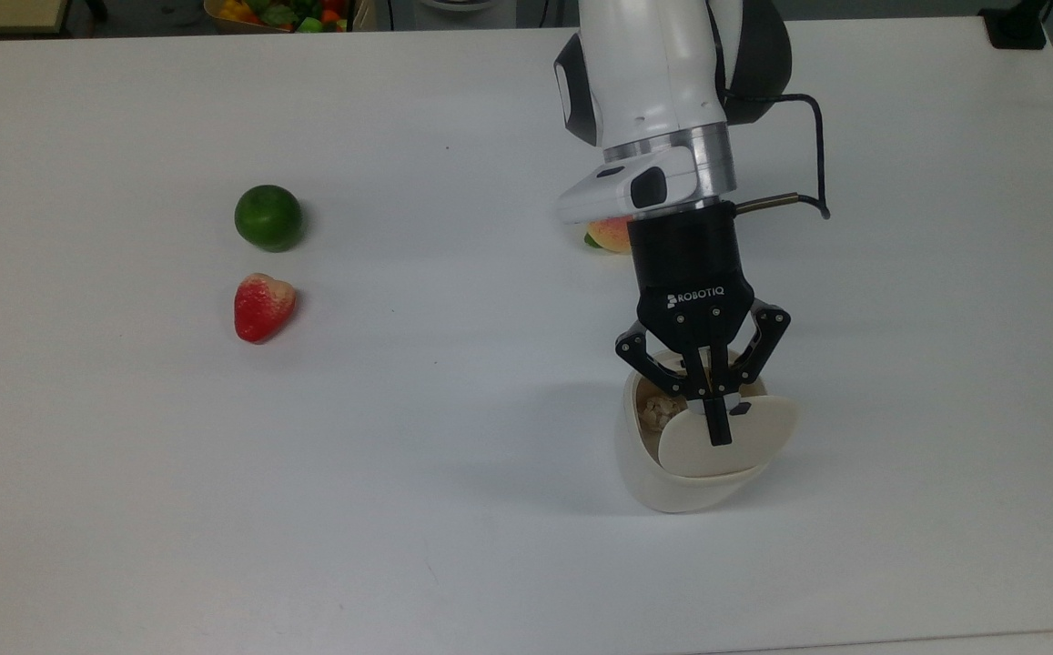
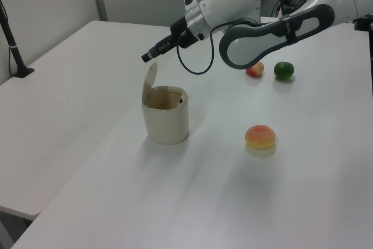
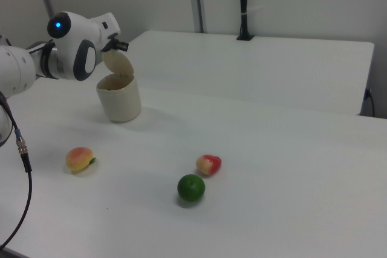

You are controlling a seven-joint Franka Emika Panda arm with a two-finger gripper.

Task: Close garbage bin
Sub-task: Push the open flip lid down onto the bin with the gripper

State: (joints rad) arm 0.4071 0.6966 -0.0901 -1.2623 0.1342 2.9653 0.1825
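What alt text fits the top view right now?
A robot arm's end effector, fingers shut, hangs over an open cream garbage bin whose hinged lid stands raised. On the white table lie a lime and a strawberry at the top view's left, and a peach partly behind the arm.
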